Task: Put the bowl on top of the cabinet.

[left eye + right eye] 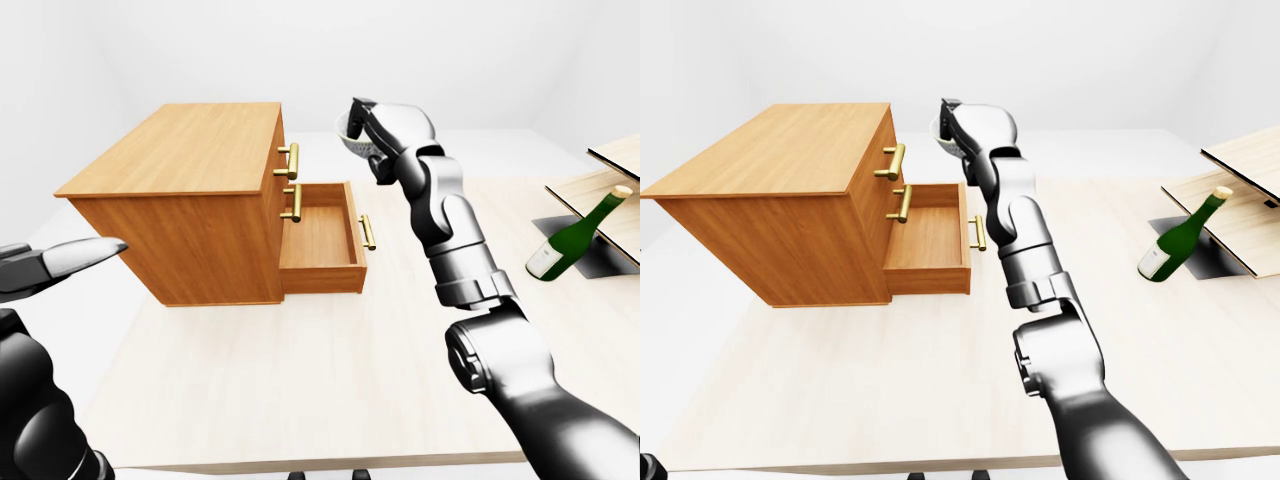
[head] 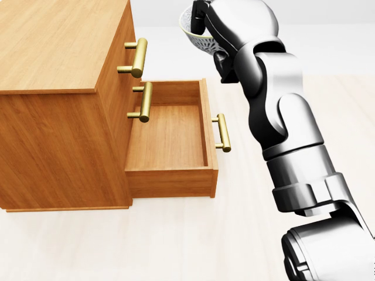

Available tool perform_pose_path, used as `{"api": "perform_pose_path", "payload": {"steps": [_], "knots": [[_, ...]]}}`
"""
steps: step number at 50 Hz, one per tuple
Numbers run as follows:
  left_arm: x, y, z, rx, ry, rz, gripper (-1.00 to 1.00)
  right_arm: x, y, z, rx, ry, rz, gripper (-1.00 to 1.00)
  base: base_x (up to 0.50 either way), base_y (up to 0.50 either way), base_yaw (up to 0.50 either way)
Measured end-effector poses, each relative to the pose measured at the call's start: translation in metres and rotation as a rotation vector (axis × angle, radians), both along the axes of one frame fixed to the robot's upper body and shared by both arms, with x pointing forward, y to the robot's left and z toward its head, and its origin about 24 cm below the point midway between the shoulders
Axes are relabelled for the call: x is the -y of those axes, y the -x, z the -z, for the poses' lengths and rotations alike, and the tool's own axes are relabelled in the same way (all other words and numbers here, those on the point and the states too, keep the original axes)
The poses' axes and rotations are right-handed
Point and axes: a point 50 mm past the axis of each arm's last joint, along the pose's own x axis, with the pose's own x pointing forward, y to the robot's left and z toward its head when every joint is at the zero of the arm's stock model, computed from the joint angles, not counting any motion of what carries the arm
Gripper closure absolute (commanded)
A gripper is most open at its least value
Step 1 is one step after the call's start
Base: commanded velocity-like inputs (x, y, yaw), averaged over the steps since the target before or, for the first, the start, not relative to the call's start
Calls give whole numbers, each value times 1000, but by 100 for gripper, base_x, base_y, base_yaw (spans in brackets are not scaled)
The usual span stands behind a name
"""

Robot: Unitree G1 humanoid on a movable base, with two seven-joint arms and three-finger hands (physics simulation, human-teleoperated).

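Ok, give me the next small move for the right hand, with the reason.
Probably carry the bowl left until it hangs over the cabinet top. The right hand grips the bowl and holds it raised, but in the head view it is right of that top, above the far end of the open drawer. Lowering it now would likely miss the top.
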Motion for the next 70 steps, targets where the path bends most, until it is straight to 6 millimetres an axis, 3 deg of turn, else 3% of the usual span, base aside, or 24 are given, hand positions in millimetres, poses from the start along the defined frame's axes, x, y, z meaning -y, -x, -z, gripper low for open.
{"api": "perform_pose_path", "payload": {"steps": [70], "knots": [[0, 1, -1, 9, 5, 9, -89, -101, 9, -49, 51, 35, -214, 100, 0, 0, 0]]}}
